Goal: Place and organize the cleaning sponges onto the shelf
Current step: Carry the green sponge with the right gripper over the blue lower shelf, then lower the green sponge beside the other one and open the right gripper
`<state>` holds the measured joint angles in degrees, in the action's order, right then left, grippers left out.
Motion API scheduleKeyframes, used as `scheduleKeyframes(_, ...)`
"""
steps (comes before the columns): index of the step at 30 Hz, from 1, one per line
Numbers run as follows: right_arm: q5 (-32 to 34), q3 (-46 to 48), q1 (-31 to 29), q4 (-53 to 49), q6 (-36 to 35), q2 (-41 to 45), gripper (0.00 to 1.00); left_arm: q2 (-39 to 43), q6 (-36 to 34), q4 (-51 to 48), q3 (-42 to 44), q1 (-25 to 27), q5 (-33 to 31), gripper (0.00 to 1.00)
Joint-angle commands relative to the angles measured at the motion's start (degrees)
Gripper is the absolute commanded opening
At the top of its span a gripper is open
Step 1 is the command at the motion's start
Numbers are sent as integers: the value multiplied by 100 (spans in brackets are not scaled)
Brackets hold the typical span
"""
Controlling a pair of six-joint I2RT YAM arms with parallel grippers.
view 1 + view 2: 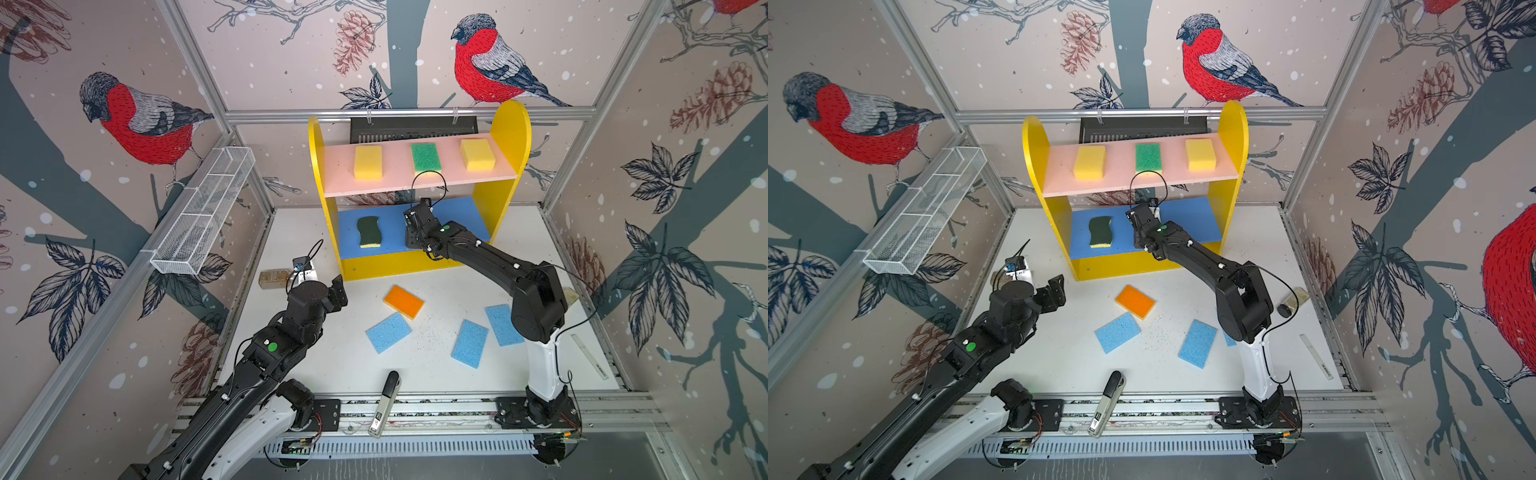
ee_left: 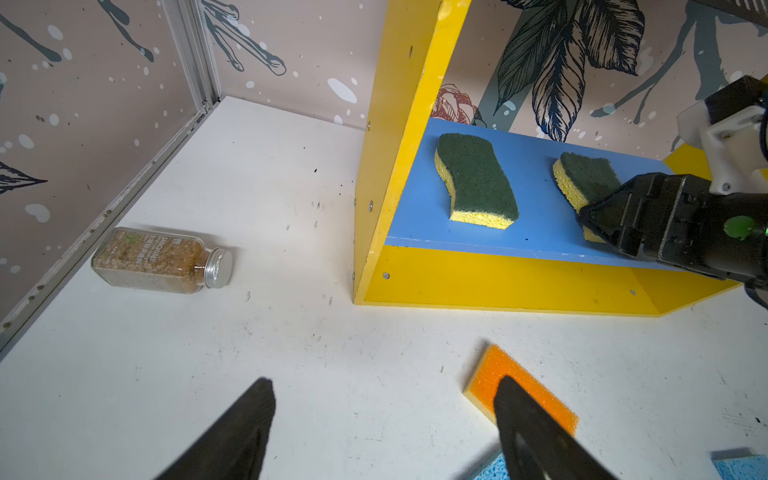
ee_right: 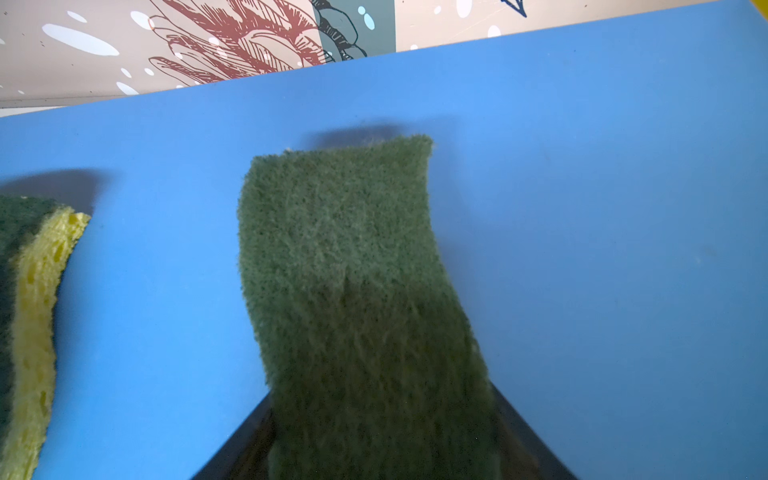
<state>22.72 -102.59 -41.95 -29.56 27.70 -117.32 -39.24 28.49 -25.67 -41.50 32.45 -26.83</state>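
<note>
The dark green sponge (image 3: pixel 353 291) is positioned lengthwise between the right jaws on the blue board (image 3: pixel 582 208); grip cannot be confirmed. Left jaws are spread wide.

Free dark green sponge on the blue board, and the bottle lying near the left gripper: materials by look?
Dark green sponge: matte, fuzzy fibrous scouring top over yellow open-pored foam. Bottle: clear glossy body, glass or plastic unclear, brown granules showing through; cap looks like brushed silver metal.
</note>
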Motion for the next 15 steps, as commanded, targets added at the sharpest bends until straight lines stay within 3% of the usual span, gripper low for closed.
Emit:
scheduleKeyframes(1, 105, -51, 19, -37, -63, -68, 68, -21, -60, 150, 13, -9, -19, 83)
scheduleKeyframes(15, -18, -182, 59, -17, -43, -166, 69, -75, -74, 174, -8, -3, -3, 83)
